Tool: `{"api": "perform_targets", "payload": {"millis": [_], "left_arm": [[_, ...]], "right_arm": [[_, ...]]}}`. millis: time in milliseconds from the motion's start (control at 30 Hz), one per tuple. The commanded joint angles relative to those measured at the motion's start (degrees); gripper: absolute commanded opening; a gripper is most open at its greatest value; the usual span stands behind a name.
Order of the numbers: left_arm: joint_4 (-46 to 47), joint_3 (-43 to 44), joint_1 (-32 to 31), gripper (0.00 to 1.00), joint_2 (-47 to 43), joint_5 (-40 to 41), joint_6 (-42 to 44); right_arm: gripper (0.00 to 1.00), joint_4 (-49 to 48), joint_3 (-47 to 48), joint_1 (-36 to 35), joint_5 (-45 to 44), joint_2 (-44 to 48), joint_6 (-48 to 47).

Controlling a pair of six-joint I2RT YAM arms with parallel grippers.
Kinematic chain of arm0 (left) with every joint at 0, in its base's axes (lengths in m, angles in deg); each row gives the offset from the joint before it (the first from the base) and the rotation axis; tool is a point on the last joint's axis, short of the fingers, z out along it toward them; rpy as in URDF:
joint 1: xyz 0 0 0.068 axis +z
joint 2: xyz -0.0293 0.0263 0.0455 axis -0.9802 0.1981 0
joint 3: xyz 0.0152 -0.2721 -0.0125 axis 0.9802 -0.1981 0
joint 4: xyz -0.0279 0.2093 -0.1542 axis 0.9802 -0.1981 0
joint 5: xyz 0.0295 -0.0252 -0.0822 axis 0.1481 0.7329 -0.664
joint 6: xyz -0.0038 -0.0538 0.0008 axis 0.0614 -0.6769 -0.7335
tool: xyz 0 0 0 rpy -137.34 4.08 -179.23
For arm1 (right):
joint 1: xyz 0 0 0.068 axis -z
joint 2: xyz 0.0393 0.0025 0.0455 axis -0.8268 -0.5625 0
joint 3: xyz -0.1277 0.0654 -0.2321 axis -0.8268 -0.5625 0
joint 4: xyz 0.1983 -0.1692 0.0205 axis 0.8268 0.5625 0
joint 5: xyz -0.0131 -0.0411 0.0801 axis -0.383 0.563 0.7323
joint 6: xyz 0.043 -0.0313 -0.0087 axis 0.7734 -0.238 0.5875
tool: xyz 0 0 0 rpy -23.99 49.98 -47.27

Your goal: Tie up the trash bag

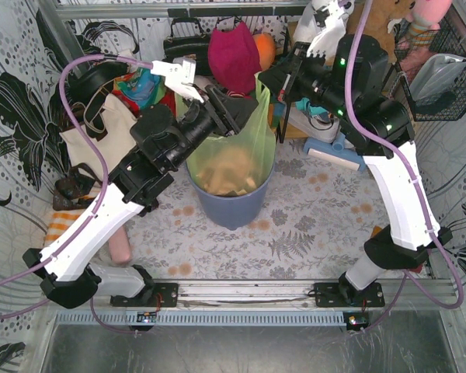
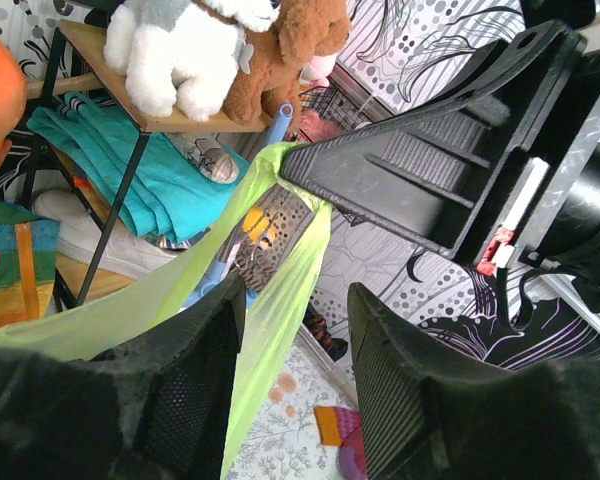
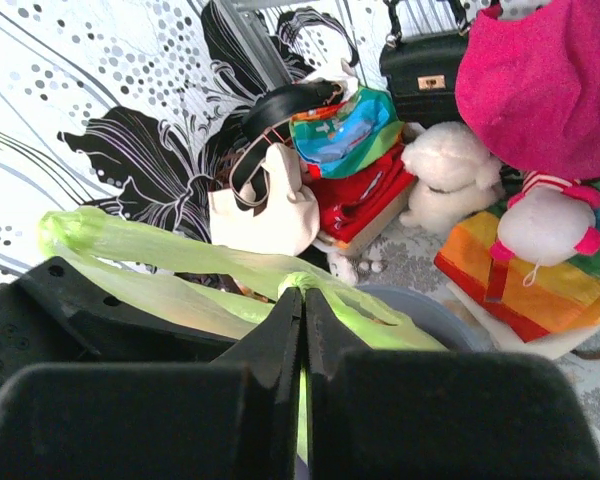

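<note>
The light-green trash bag (image 1: 245, 144) sits in the blue-grey round bin (image 1: 233, 206), with orange-tan paper showing through its film. Its top is pulled up into stretched strips. My right gripper (image 1: 273, 81) is shut on a bunched strip of the bag (image 3: 180, 250) above the bin's far right rim; its jaws (image 3: 303, 295) pinch the film between them. My left gripper (image 1: 234, 109) is open at the bag's upper right. In the left wrist view a strip of film (image 2: 270, 330) runs between its open fingers (image 2: 295, 295), along the left one, up to the right gripper's fingers (image 2: 410, 180).
Soft toys (image 2: 220, 50) on a wooden shelf, folded teal cloth, handbags (image 3: 270, 205) and a magenta hat (image 1: 233, 58) crowd the back. A wire basket (image 1: 443, 74) hangs at the back right. A pink roll (image 1: 120, 245) lies at the left on the floral mat.
</note>
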Motion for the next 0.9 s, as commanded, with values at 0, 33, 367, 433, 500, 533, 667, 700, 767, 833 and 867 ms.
{"api": "perform_targets", "payload": {"millis": [0, 33, 367, 433, 500, 533, 667, 700, 767, 833, 867], "left_arm": [[6.2, -1.7, -0.2, 0.53, 0.6, -0.6, 2.3], [6.6, -1.9, -0.2, 0.53, 1.1, -0.8, 2.6], [5.6, -2.9, -0.2, 0.14, 3.5, 1.3, 3.2], [5.3, -3.1, -0.2, 0.06, 3.7, 2.1, 3.3], [4.7, -3.1, -0.2, 0.03, 4.0, 2.7, 3.3], [4.4, -3.0, -0.2, 0.03, 4.2, 3.0, 3.4], [2.8, -2.9, -0.2, 0.01, 4.7, 4.9, 3.5], [2.4, -2.8, -0.2, 0.01, 4.9, 5.8, 3.5], [1.6, -2.8, -0.2, 0.01, 4.8, 7.8, 3.8], [1.2, -2.8, -0.2, 0.01, 4.4, 8.9, 4.0], [1.6, -3.1, -0.2, 0.03, 4.1, 8.6, 4.3]], "right_arm": [[0.00, -7.4, -0.8, -0.1, 0.8, 2.7, 0.2], [0.00, -8.3, -1.0, -0.1, 1.2, 3.0, 0.4], [0.00, -19.7, -13.1, -0.1, 4.5, 9.6, 2.2], [0.00, -24.7, -18.3, -0.1, 4.3, 12.4, 2.5], [0.00, -29.6, -23.5, -0.1, 4.2, 15.2, 2.5], [0.00, -31.5, -26.1, -0.1, 4.1, 16.3, 2.4], [0.00, -39.1, -35.5, -0.1, 5.8, 20.5, 0.8], [0.00, -41.1, -37.5, -0.1, 6.6, 21.4, 0.5], [0.00, -44.7, -41.0, -0.1, 6.8, 23.1, -0.4], [0.00, -46.7, -43.0, -0.1, 5.9, 24.2, -1.1], [0.00, -47.2, -43.5, -0.1, 5.5, 24.5, -1.4]]}}
